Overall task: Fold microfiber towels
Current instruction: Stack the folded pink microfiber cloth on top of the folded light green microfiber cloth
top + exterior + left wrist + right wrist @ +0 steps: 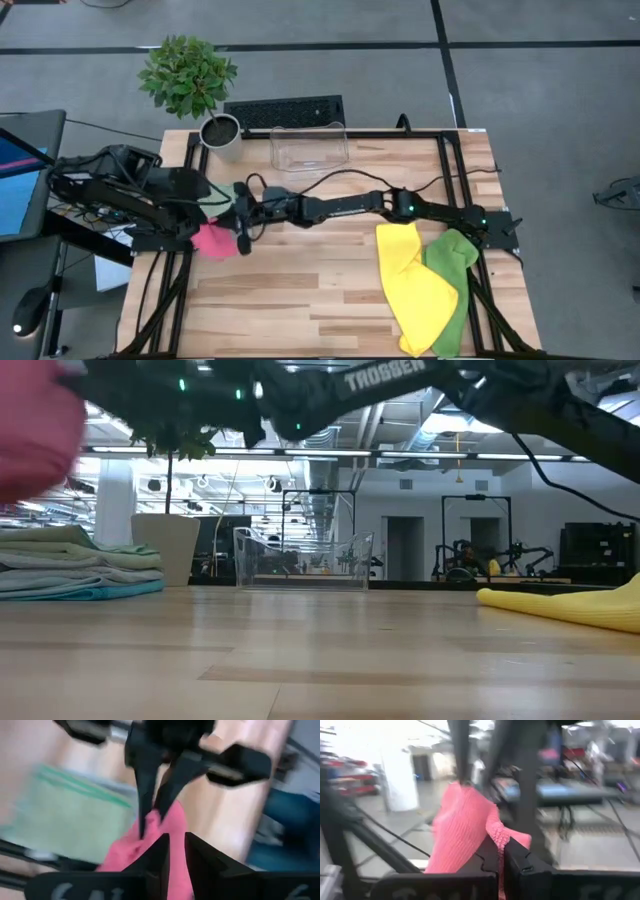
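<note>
A pink towel (212,241) hangs over the table's left side, above the wood in the low view (30,430). Both grippers are shut on it. My left gripper (177,852) comes down at it from above. My right gripper (501,857) reaches level across the table from the right (238,222). Beside them a stack of folded towels (70,565), pale green over teal, lies flat on the table. A yellow towel (415,285) and a green towel (455,285) lie loose at the near right, the yellow partly over the green. My left gripper pinches the pink towel at its raised peak (460,787) between its two fingers, slanting down from above. The cloth hangs from there, clear of the table. My right gripper pinches a lower part of the same towel (496,837) between its two fingers, level, from the table's right. The cloth rises from its fingers toward the peak. One layer or several, I cannot tell.
A clear plastic bin (309,148) stands at the far edge, with a potted plant (188,75) to its left and a keyboard (283,112) behind it. Black frame rails run along the table's left and right sides.
</note>
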